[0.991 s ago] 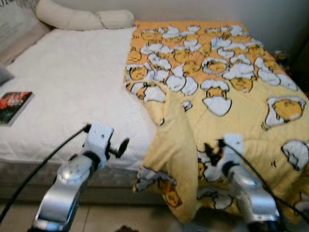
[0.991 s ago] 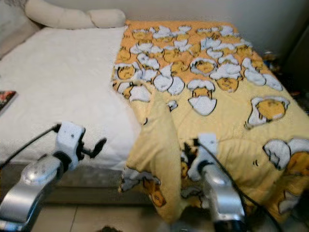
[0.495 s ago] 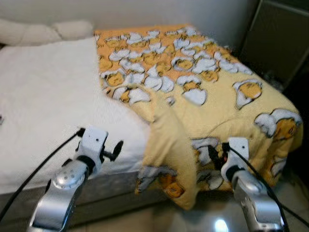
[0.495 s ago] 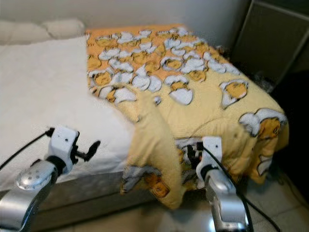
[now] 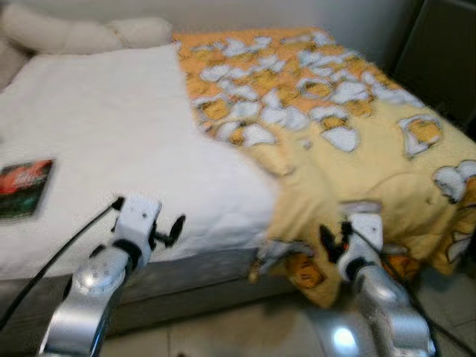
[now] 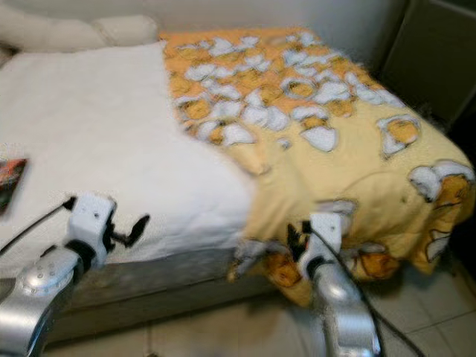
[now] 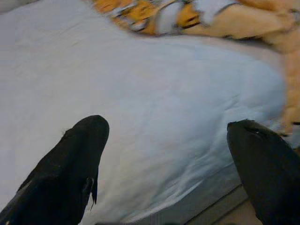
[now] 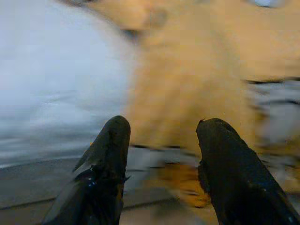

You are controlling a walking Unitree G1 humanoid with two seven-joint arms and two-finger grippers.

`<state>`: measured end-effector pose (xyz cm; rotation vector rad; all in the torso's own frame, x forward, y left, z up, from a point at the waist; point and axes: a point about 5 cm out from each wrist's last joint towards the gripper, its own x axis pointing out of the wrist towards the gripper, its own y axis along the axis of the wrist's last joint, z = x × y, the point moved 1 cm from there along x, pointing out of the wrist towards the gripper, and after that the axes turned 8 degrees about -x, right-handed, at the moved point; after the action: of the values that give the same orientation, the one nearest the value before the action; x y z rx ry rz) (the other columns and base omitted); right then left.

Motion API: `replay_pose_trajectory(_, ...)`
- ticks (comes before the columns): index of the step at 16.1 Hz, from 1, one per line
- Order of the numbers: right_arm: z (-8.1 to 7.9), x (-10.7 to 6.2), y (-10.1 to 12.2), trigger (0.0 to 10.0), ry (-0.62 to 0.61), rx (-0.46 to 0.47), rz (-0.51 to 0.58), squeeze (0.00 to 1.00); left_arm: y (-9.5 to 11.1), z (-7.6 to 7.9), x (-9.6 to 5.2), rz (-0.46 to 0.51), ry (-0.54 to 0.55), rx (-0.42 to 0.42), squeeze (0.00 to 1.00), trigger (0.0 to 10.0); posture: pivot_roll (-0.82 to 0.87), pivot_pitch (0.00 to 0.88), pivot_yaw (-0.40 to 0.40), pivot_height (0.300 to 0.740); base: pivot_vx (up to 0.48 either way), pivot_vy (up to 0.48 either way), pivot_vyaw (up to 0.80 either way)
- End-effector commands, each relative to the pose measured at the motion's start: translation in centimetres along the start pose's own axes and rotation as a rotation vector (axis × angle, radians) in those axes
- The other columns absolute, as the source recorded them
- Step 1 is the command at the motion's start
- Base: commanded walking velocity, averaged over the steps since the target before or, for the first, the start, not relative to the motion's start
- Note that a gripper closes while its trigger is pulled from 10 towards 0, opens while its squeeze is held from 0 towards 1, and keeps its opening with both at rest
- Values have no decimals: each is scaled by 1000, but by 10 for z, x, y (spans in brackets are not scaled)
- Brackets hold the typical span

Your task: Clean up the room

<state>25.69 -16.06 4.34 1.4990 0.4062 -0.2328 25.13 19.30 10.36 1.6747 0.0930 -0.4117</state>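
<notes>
Bed [image 5: 111, 141]: white sheet, yellow blanket [image 5: 357, 141] draped right.
Pincers: left pincer [image 7: 168, 164] and right pincer [image 8: 161, 154] both apart, empty.
Change: book [image 5: 22, 187] back in sight.

A bed [image 5: 111, 141] with a white sheet is carrying a yellow patterned blanket [image 5: 357, 134] draping over its right half, a book [image 5: 24, 187] lying near left, and pillows [image 5: 82, 33] resting far left.

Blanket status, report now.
Both hands open, empty: left hand at the white mattress edge, right hand at the hanging yellow blanket. Blanket covers the bed's right half. Book on mattress, left.
</notes>
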Motion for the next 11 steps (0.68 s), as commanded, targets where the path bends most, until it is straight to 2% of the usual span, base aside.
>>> replay_pose_trajectory(1,6,0,11,10000,-14,-28,41,0,11,2,2,61,0,-11,0,10000,-67,0,-17,740,0,0,0)
replay_pose_trajectory(4,3,1,14,10000,1,-31,45,0,17,0,5,107,52,-51,0,10000,-66,0,-19,740,0,0,0)
replay_pose_trajectory(6,1,1,20,10000,9,-40,85,0,16,-3,5,108,80,-39,0,10000,-61,0,-21,740,0,0,0)
replay_pose_trajectory(8,-3,1,18,10000,16,-62,87,0,10,-1,5,95,65,-51,0,10000,-61,0,-17,740,0,0,0)
replay_pose_trajectory(11,-3,0,14,10000,2,-66,87,0,2,2,3,66,34,-17,0,10000,-59,0,-15,740,251,0,0)
